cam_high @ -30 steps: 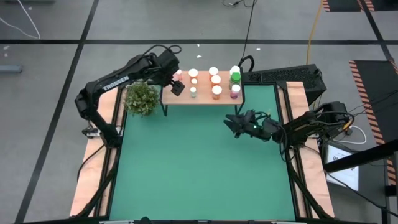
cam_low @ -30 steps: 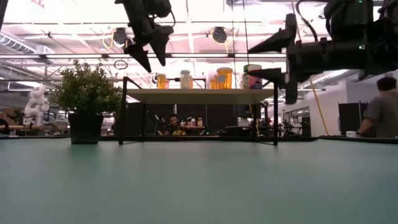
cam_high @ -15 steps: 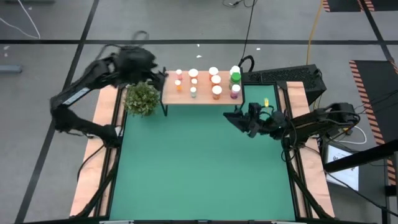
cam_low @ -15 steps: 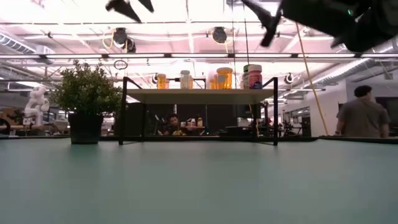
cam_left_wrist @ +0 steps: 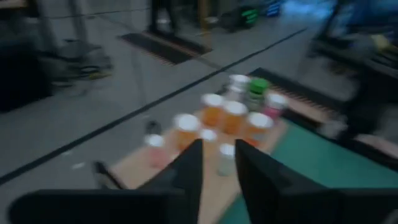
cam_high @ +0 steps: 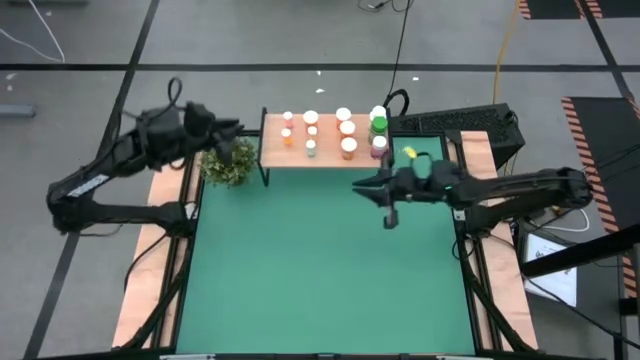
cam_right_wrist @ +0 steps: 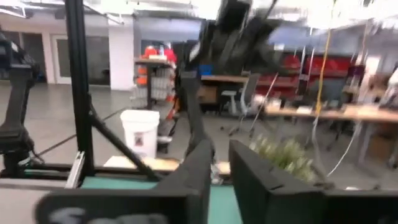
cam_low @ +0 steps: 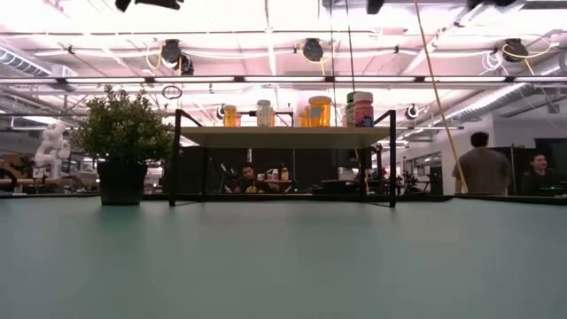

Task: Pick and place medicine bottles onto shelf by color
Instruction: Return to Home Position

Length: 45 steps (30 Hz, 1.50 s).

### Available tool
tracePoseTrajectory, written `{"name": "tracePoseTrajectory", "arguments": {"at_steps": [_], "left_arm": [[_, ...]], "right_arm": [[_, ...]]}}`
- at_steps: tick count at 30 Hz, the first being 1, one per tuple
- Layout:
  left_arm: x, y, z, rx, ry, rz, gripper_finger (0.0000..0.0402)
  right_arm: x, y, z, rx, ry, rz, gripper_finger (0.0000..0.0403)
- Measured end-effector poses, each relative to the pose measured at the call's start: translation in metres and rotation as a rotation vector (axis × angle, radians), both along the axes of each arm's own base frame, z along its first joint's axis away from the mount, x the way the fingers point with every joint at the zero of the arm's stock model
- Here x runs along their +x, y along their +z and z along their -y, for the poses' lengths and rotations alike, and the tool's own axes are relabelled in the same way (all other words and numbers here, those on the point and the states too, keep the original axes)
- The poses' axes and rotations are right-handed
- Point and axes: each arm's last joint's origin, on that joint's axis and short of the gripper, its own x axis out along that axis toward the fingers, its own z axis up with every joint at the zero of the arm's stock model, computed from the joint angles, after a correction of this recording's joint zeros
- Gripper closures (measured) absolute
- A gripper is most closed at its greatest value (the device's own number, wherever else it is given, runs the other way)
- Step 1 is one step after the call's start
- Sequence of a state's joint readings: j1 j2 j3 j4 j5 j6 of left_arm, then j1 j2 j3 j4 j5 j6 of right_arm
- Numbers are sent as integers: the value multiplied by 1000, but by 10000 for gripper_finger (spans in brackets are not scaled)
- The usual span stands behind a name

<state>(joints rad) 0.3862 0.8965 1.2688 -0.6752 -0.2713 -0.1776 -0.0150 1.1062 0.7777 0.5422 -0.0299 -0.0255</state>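
Observation:
The medicine bottles (cam_high: 347, 128) stand upright in rows on the light-wood shelf (cam_high: 272, 150) at the table's far edge. Most have white caps and orange bodies; a bigger green-capped one (cam_high: 378, 123) stands at the shelf's right end. The low view shows them on the shelf's board (cam_low: 283, 136). My left gripper (cam_high: 238, 130) hovers left of the shelf, above the plant, fingers (cam_left_wrist: 193, 168) drawn nearly together with nothing between them. My right gripper (cam_high: 358, 184) hovers over the mat in front of the shelf's right end, fingers (cam_right_wrist: 200, 163) nearly together and holding nothing.
A bushy green plant (cam_high: 228, 160) in a dark pot stands on the mat just left of the shelf. A dark keyboard-like block (cam_high: 455, 122) lies at the back right. People (cam_low: 483, 164) stand in the room beyond the table.
My left gripper has drawn back from the shelf's left end toward the table's left edge and now hangs over the plant. My right gripper has stretched a little toward the left and its fingers have come together. Both have risen out of the low view.

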Motion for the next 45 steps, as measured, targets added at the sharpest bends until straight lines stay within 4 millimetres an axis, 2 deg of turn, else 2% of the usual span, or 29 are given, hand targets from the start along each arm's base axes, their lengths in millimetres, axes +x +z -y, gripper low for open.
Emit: {"name": "tracePoseTrajectory", "arguments": {"at_steps": [4,7,9,12,19,23,28,32,36,40,45], "left_arm": [[-13,-30,15,-28,-195,152,351],[-25,-37,26,-7,-357,309,391],[-34,-42,31,30,-394,327,395],[-46,-54,35,152,-402,244,383],[-46,-101,34,79,-399,84,372],[-39,-127,33,50,-427,75,371],[-34,-148,34,35,-519,136,371],[-31,-173,31,77,-479,2,371],[-28,-198,30,3,-462,-66,371],[-27,-215,34,-50,-541,-45,372],[-29,-226,43,-114,-685,-23,397]], "right_arm": [[-35,20,0,-86,-15,-1,393],[-66,27,1,-137,-73,-44,397],[-86,31,2,-153,-136,-59,396],[-110,34,5,-159,-218,-67,401],[-138,22,5,-161,-209,-198,402],[-147,16,5,-163,-204,-254,402],[-152,10,6,-196,-250,-244,402],[-147,-11,8,-199,-318,-215,402],[-141,-33,8,-135,-324,-129,402],[-137,-59,9,-127,-325,-103,402],[-135,-88,9,-84,-324,-42,403]]}}
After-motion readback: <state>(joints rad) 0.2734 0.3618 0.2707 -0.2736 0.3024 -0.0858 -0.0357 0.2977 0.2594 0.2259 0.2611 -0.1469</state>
